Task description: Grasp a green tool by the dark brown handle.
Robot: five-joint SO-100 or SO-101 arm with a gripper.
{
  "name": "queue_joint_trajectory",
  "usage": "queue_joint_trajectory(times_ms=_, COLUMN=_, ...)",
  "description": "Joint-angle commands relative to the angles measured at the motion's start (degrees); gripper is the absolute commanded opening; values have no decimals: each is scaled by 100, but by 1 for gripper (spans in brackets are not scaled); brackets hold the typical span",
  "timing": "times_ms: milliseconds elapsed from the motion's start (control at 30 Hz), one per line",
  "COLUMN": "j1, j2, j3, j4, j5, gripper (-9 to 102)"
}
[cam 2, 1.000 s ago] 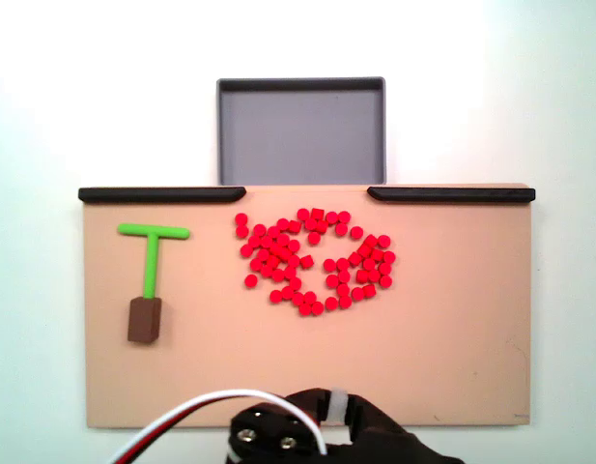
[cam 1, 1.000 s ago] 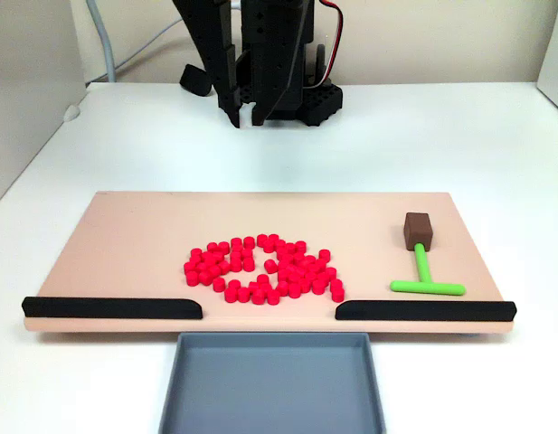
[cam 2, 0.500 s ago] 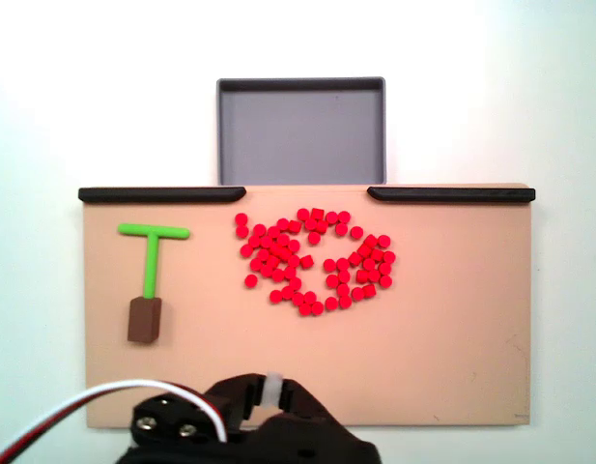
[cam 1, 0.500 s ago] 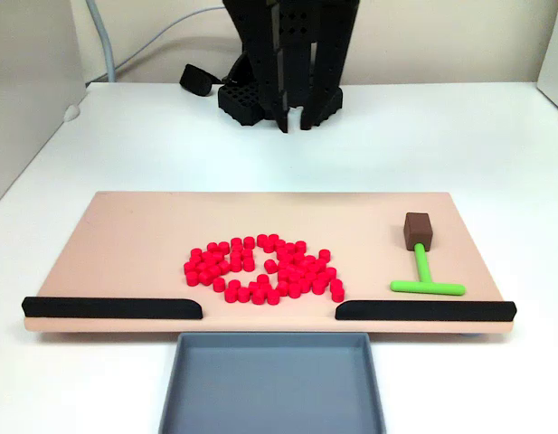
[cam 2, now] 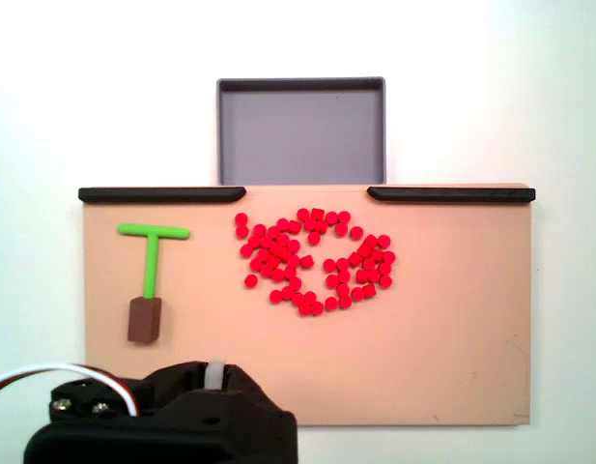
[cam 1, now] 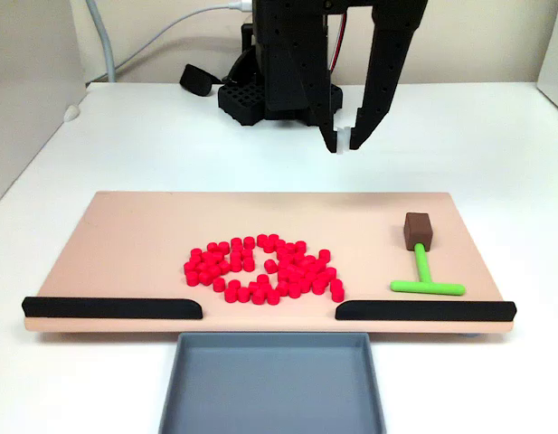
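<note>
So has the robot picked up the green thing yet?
Not yet. The green tool lies flat on the tan board, its dark brown handle untouched. The gripper hangs closed above the white table behind the board, holding nothing. Left to do: reach the handle, close on it and lift.

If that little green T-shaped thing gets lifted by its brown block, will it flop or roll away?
The green T looks like thin, straight rods, so it is probably stiff and light. Its crossbar lies flat on the board, so it should not roll. The brown block has flat sides, likely giving a steady grip.
</note>
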Motion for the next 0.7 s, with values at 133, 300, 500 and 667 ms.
queue_joint_trajectory(times_ms=133, j1=-316, j2=-220, j3=-325, j4=-229, j5=413, gripper=0)
queue_joint_trajectory(times_ms=300, j1=-536, j2=-492, j3=-686, j4=-229, j5=589, gripper=0)
queue_joint_trajectory(times_ms=500, j1=-642, j2=-694, j3=-747, j4=-229, j5=439, gripper=0)
queue_joint_trajectory(times_ms=667, j1=-659, j2=-817, j3=-809, j4=-229, j5=308, gripper=0)
